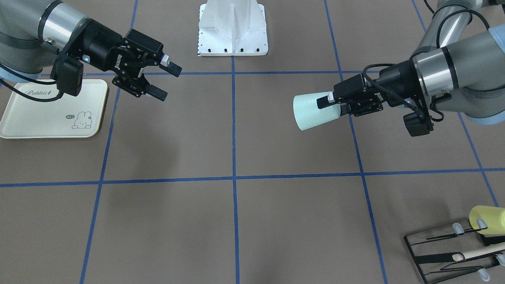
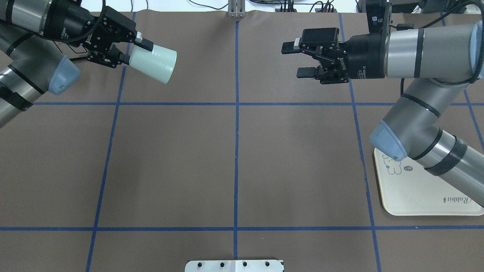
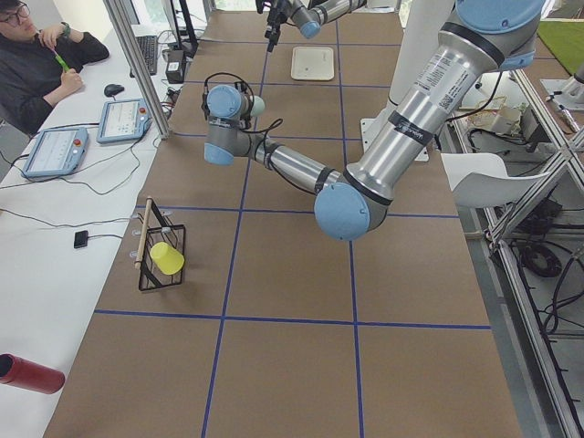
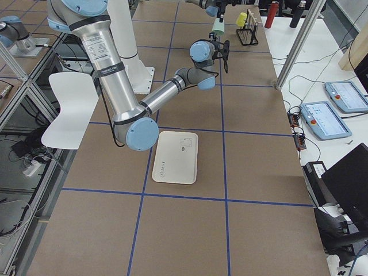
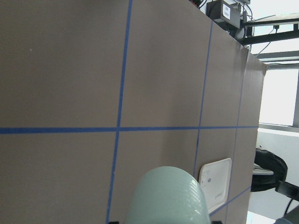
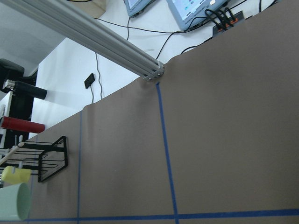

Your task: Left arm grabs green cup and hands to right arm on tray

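Above the taped table (image 1: 236,221), the left gripper (image 1: 332,105) clamps the one green cup (image 1: 309,113) by its base, tipped sideways in the air.
Front-facing view: two arms reach in high from opposite sides, well apart; the right gripper (image 1: 167,82) is spread wide, near the single tray (image 1: 35,122). One wire rack (image 1: 442,252) holds one yellow-green cup (image 1: 487,220). Overhead view: the cup's mouth faces the right gripper, whose arm passes over the tray. Left wrist view: the cup's wall fills the bottom edge. Right wrist view: the cup's mouth shows at the lower left corner.
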